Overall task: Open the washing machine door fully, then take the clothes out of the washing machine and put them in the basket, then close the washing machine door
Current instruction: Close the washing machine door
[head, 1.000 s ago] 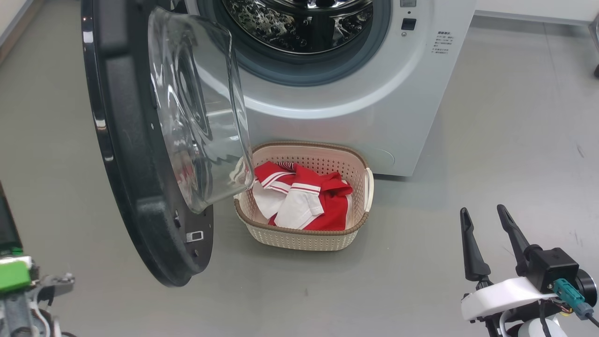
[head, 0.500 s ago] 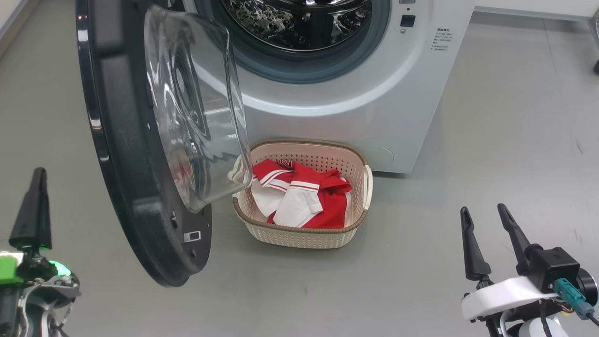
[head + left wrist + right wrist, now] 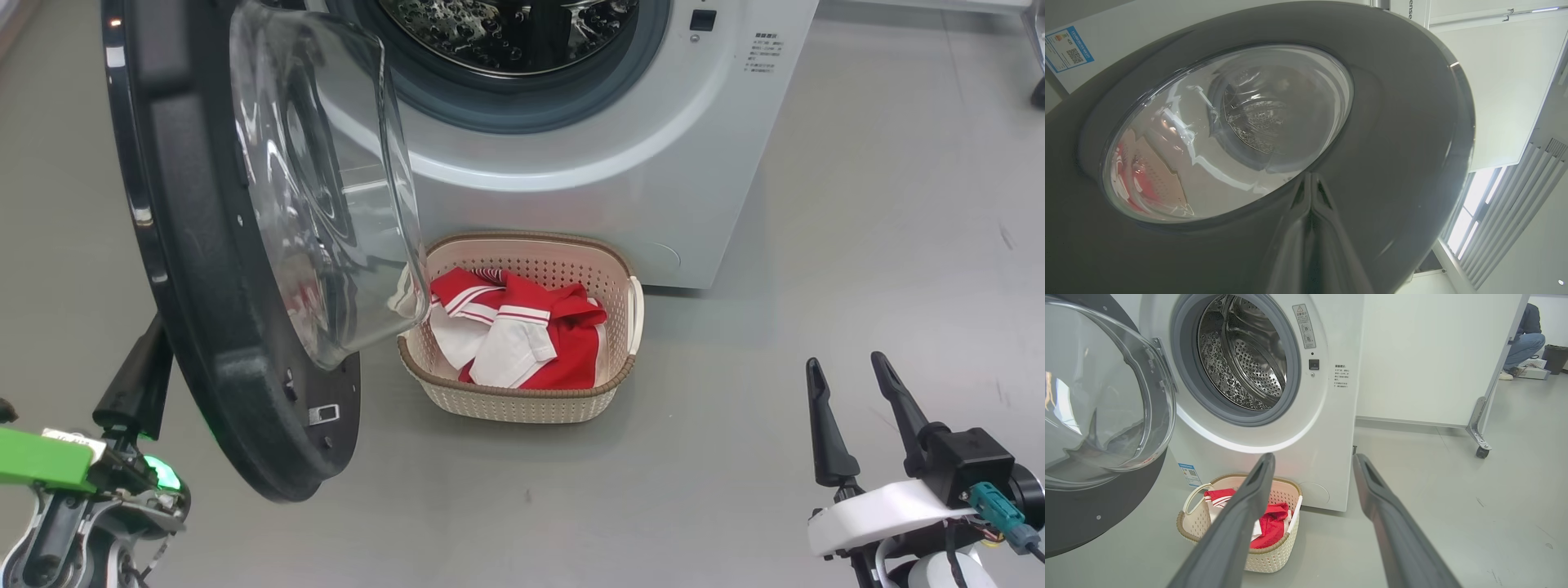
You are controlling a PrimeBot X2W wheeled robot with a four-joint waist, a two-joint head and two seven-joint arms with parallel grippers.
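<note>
Door (image 3: 184, 212), upper left: open. Basket (image 3: 506, 405), centre, holds clothes (image 3: 565, 351). Left gripper (image 3: 143, 367), lower left: jaws shut, empty; right gripper (image 3: 845, 361), lower right: jaws wide, empty.

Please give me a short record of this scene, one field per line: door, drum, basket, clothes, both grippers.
washing machine door: open, hinged on the robot's left
drum: no garment visible inside
basket: on the floor, in front of the washing machine
clothes: red and white, lying in the basket
left gripper: shut, at the door's outer side; contact unclear
right gripper: open, empty, away from the basket
</note>
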